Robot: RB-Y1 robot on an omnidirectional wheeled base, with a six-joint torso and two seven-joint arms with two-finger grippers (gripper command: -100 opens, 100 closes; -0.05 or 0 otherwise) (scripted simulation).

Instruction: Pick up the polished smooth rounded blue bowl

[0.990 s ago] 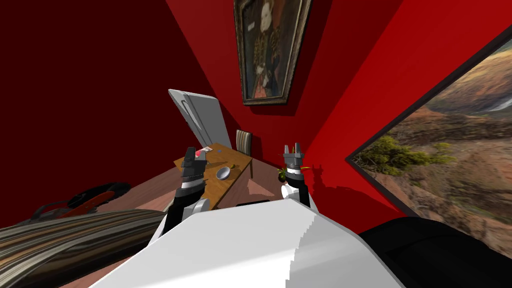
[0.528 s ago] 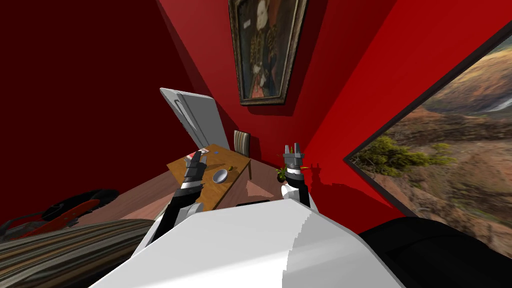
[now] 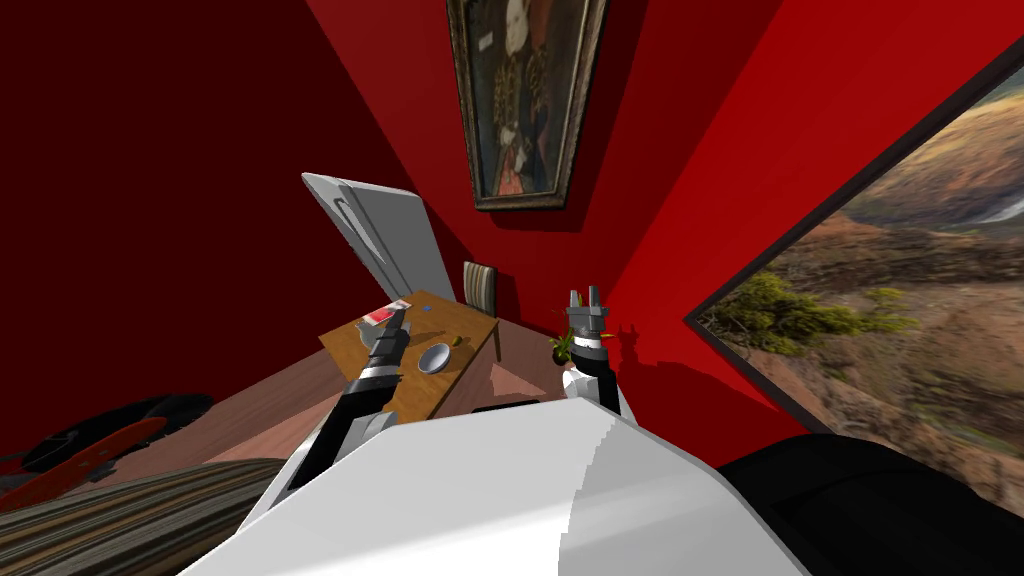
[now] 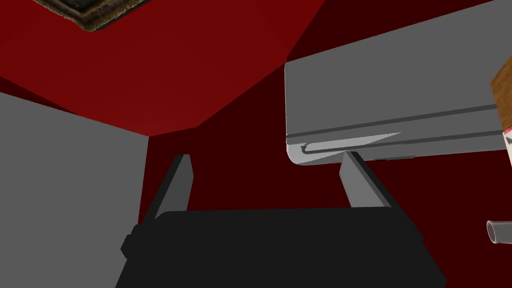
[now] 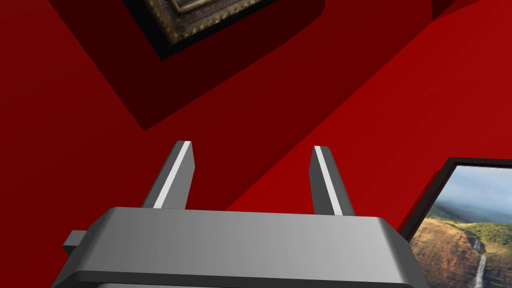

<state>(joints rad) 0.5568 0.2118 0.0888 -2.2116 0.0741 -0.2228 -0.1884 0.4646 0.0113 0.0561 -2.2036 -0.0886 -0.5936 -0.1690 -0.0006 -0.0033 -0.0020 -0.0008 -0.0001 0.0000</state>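
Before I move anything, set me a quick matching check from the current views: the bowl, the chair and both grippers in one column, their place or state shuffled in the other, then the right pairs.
Column one:
1. bowl
2. chair
3. left gripper
4. right gripper

Column two:
a. fingers open, raised beside the table, near the plant
b. striped, at the table's far end
c. grey-looking, lying on the table
d. fingers open, over the table, left of the bowl

Pairs: 1-c, 2-b, 3-d, 4-a.
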